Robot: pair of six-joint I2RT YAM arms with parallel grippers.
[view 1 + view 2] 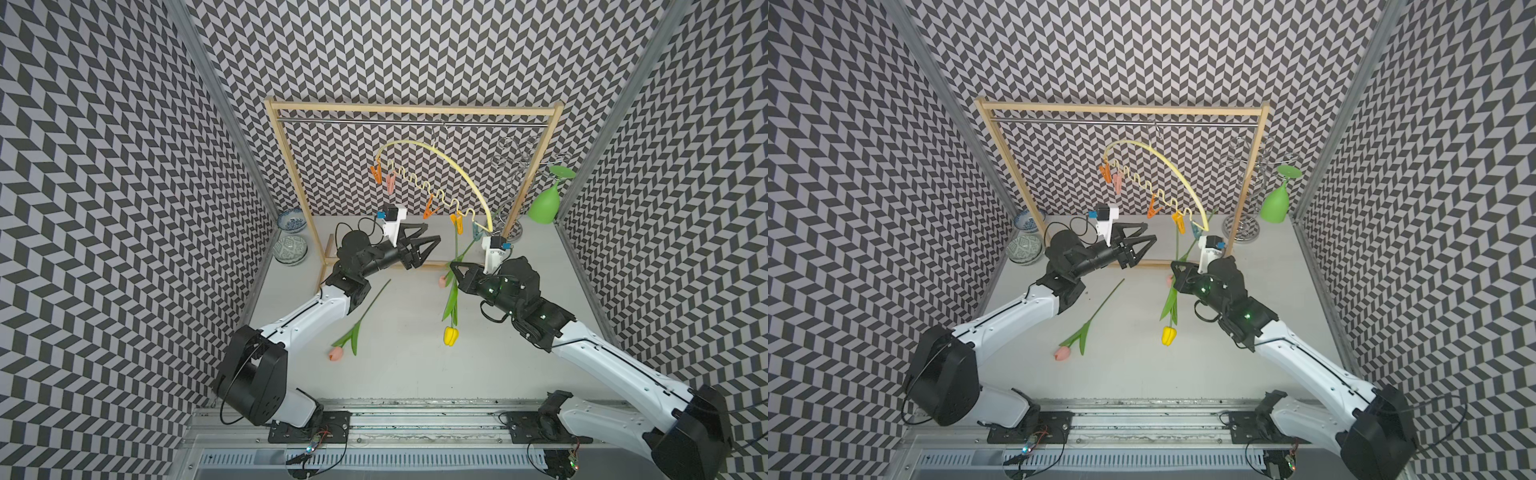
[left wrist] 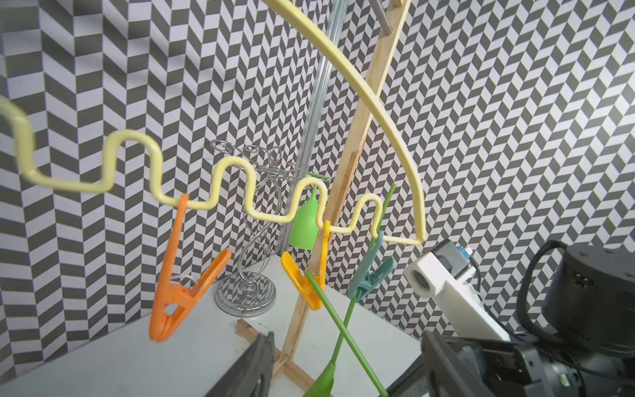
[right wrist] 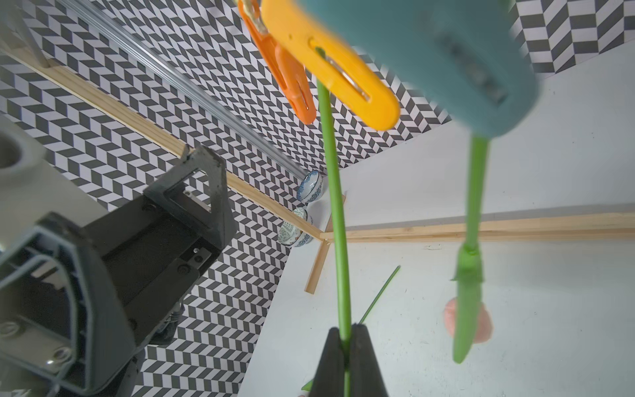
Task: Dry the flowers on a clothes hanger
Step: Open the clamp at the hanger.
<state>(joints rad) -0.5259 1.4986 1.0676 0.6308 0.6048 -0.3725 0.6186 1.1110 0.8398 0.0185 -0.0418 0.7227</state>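
Observation:
The pale yellow clothes hanger (image 1: 415, 142) hangs tilted from the rack's rail, its wavy bar (image 2: 237, 161) carrying several pins. The yellow tulip (image 1: 451, 336) hangs head down with its stem end beside the yellow pin (image 1: 457, 222), not yet clipped. My right gripper (image 1: 454, 266) is shut on that stem (image 3: 338, 240) below the pin. One pink tulip (image 1: 443, 281) hangs head down from the blue pin (image 2: 369, 271). The other pink tulip (image 1: 336, 353) lies on the table. My left gripper (image 1: 432, 232) stands open just left of the yellow pin, holding nothing.
The wooden rack (image 1: 291, 166) stands at the back. A silver wire stand (image 1: 513, 174) with a green glass (image 1: 544, 205) hung on it is at the back right. Two patterned bowls (image 1: 291, 237) sit at the back left.

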